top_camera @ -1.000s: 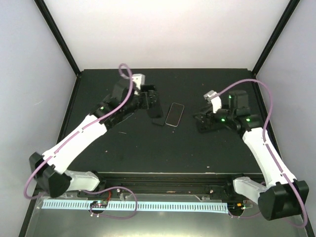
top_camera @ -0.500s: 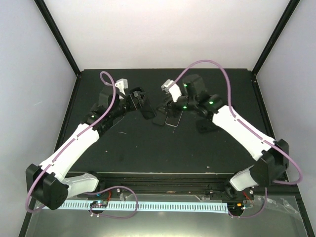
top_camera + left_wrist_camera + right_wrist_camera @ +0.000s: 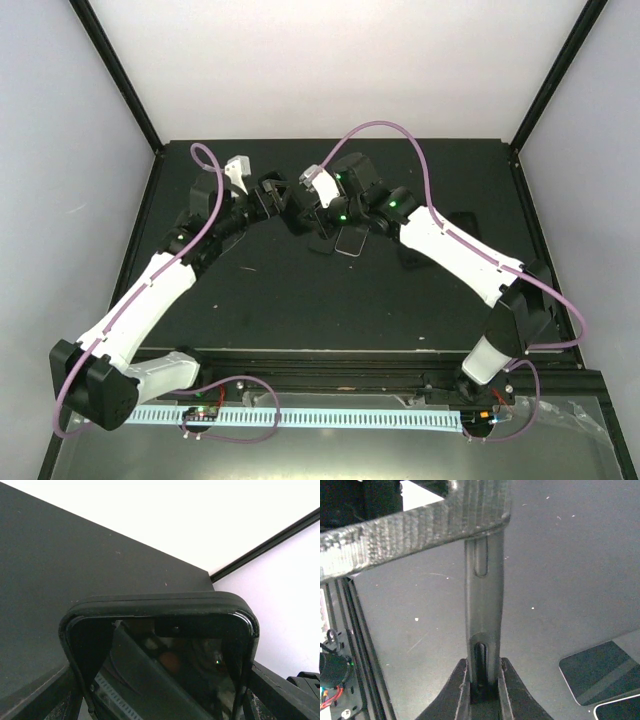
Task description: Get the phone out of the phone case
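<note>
Up at far middle, left gripper [image 3: 284, 206] clasps the phone case [image 3: 160, 603] wide, right gripper [image 3: 482, 682] pinches its rim; freeing the phone [image 3: 170, 672] looks next.

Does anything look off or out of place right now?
Nothing looks damaged or spilled. The phone case is up off the table, with the left gripper holding it and the right gripper pinching its side edge. A loose phone lies flat nearby.

High rear overview; both wrist cameras close on phone case [image 3: 160, 602]
</note>
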